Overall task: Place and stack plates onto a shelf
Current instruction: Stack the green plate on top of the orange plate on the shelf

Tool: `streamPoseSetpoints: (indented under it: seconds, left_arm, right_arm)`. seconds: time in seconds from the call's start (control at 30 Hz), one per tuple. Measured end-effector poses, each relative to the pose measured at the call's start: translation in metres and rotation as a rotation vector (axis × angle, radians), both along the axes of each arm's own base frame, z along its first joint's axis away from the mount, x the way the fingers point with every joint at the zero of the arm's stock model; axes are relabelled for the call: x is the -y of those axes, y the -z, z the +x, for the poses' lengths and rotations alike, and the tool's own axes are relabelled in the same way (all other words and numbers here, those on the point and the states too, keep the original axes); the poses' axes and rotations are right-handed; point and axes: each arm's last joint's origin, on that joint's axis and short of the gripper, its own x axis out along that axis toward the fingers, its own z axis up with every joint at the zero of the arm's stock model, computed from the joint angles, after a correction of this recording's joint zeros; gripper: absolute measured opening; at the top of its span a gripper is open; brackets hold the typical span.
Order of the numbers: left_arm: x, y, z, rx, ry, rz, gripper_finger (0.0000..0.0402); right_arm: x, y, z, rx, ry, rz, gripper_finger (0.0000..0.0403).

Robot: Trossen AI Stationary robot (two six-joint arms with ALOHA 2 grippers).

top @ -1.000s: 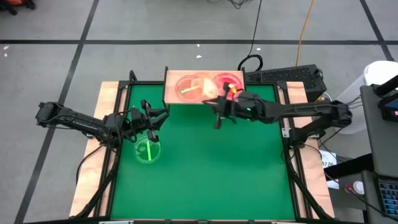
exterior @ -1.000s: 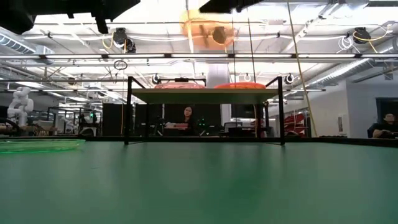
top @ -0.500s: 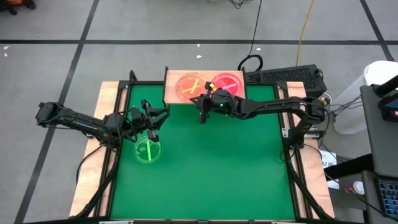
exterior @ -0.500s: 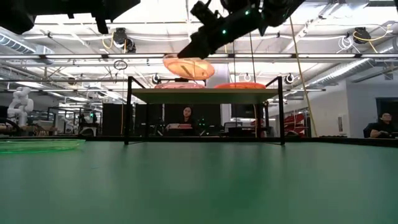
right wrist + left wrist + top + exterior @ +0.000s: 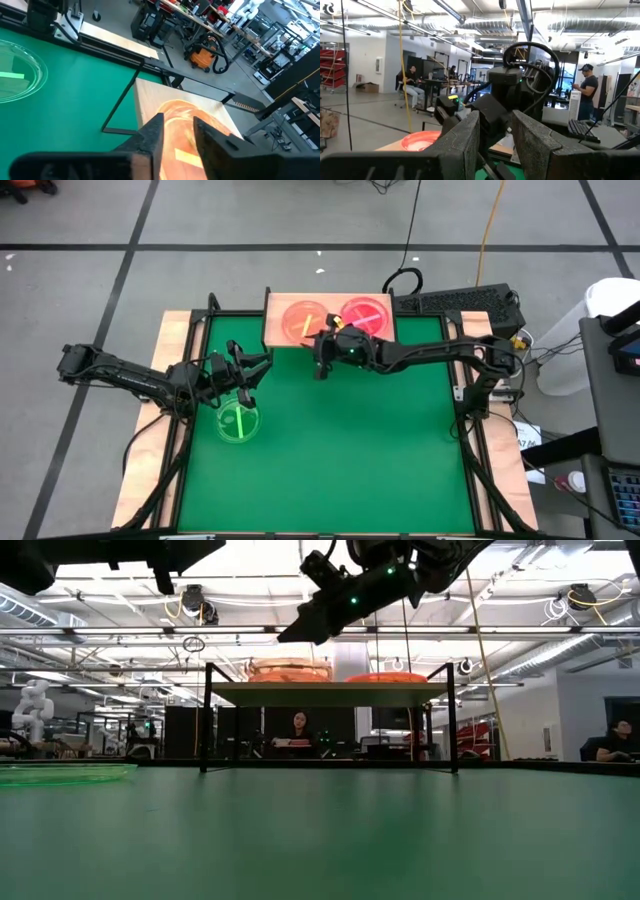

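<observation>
My right gripper (image 5: 322, 358) hangs at the front edge of the shelf (image 5: 274, 330), fingers a little apart and gripping nothing — the amber-pink plates (image 5: 305, 318) sit stacked on the board's left half, a red stack (image 5: 366, 314) just beside them on the right half. My left gripper (image 5: 243, 376) waits by the table's left edge above a green plate (image 5: 238, 423) lying on the green table (image 5: 380, 450) — its fingers stand apart, empty.
</observation>
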Motion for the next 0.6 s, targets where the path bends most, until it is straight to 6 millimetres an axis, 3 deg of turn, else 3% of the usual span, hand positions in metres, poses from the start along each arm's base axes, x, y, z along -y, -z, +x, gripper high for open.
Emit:
streamPoseSetpoints:
  seconds: [0.27, 0.37, 0.6]
  left_arm:
    - [0.0, 0.003, 0.001, -0.032, 0.001, 0.001, 0.012]
    - [0.0, 0.004, 0.001, -0.04, 0.001, -0.001, 0.012]
    - [0.001, 0.003, 0.007, -0.123, 0.012, -0.027, 0.012]
  right_arm:
    - [-0.015, -0.03, -0.018, 0.011, -0.017, 0.032, 0.0137]
    - [-0.026, -0.048, -0.031, 0.028, -0.042, 0.032, 0.0138]
    - [-0.05, -0.066, -0.057, -0.057, -0.089, 0.077, 0.0129]
